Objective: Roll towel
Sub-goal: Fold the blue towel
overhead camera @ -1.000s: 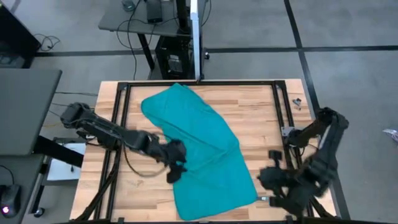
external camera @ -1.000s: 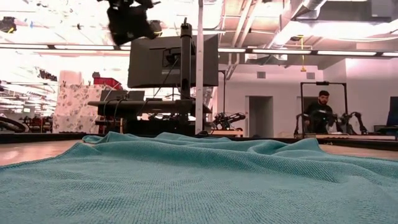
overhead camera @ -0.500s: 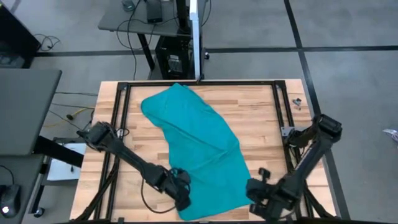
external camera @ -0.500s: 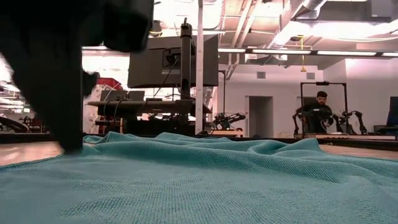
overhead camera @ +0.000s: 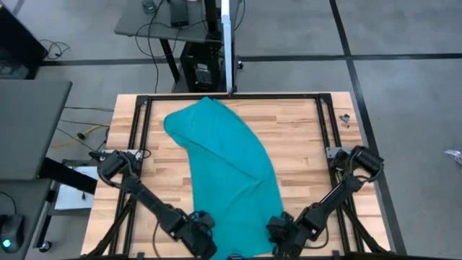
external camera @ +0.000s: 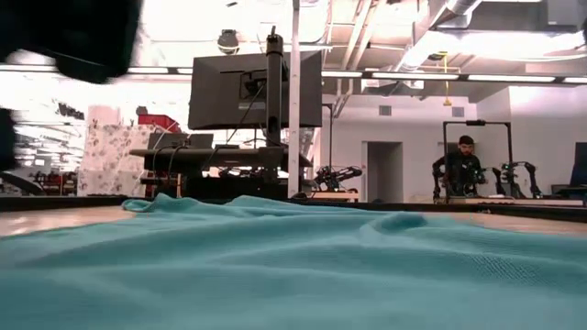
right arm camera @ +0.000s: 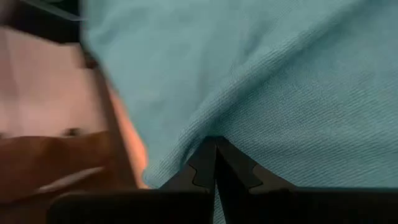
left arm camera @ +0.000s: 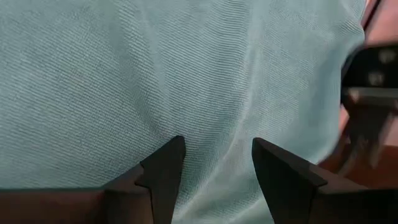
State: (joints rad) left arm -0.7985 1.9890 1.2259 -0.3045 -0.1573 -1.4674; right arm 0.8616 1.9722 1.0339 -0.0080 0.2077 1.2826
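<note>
Left hand (overhead camera: 204, 245) sat at the near left corner of the towel (overhead camera: 227, 173) with its fingers (left arm camera: 165, 171) spread apart over the cloth, gripping nothing. Right hand (overhead camera: 280, 235) had its fingertips (right arm camera: 214, 163) pinched together on the towel's near right edge. That teal towel lay stretched diagonally across the wooden bench (overhead camera: 303, 137).

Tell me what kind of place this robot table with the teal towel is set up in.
Most likely a robotics lab or workshop. The low view shows an open ceiling with exposed ducts, a monitor on a stand behind the table, and a person seated at another robot arm rig across the room.
</note>
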